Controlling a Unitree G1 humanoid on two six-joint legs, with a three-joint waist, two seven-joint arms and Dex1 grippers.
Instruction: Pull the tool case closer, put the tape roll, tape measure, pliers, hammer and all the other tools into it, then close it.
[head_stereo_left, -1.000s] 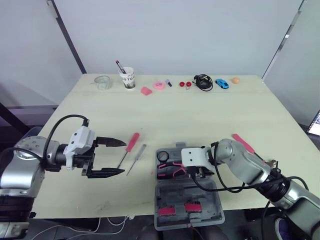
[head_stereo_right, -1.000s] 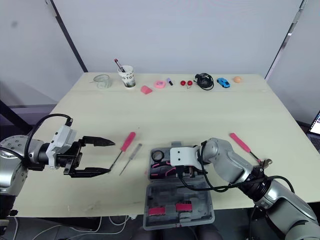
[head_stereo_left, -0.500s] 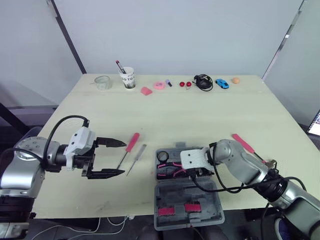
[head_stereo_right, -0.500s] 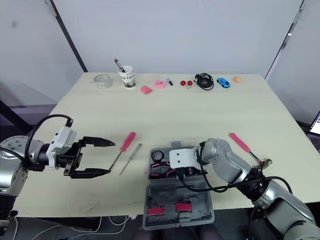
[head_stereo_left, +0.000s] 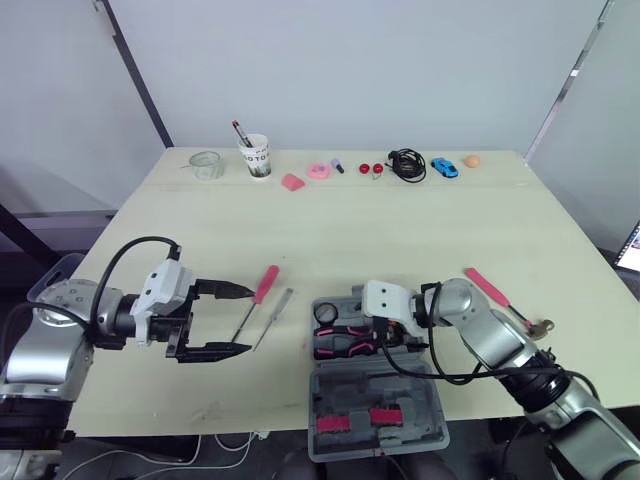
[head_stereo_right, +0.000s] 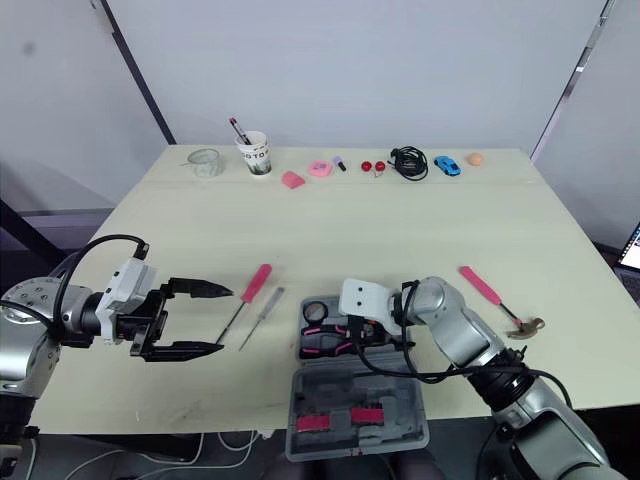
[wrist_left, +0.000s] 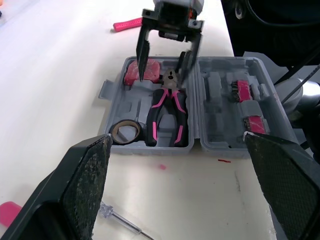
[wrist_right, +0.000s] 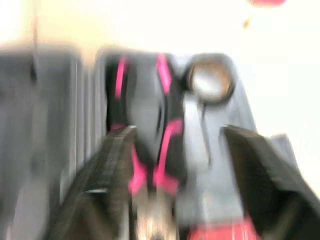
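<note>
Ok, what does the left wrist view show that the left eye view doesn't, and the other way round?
Left wrist view: the right claw open over the pliers, and a pink item in the pocket beneath it. Left eye view: the cup, cable and toy car at the far edge of the table. Both: the open tool case, pliers and tape roll.

Two screwdrivers (head_stereo_left: 262, 290) (head_stereo_left: 272, 318), one hammer (head_stereo_right: 495, 298), one pliers (wrist_left: 167, 117), one tape roll (wrist_left: 126, 131), one case (wrist_left: 222, 120).

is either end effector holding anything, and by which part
Nothing is held: left end effector open by the screwdrivers, right end effector open over the pliers.
</note>
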